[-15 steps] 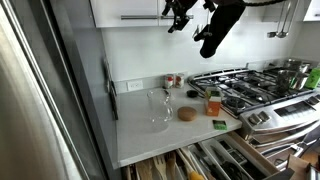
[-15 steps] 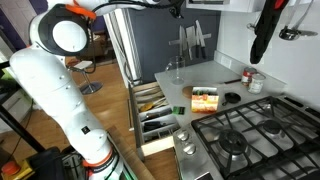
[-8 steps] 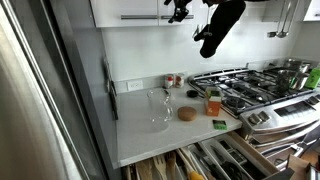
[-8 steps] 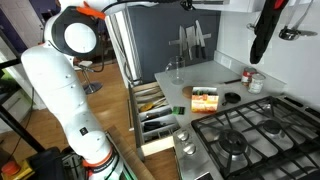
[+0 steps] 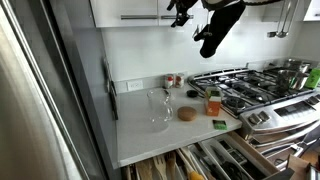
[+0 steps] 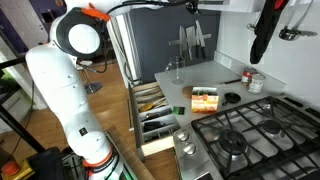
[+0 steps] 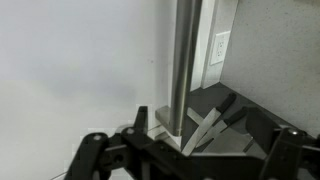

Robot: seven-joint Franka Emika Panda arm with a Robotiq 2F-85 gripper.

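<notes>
Beside the tall stainless-steel refrigerator (image 5: 30,100) and high above the white countertop (image 5: 140,140), just by the white upper cabinet with a metal bar handle (image 5: 110,10), the black two-finger gripper (image 5: 183,10) hangs spread and empty, well above the clear glass vessel (image 5: 158,108) standing on that countertop.
</notes>
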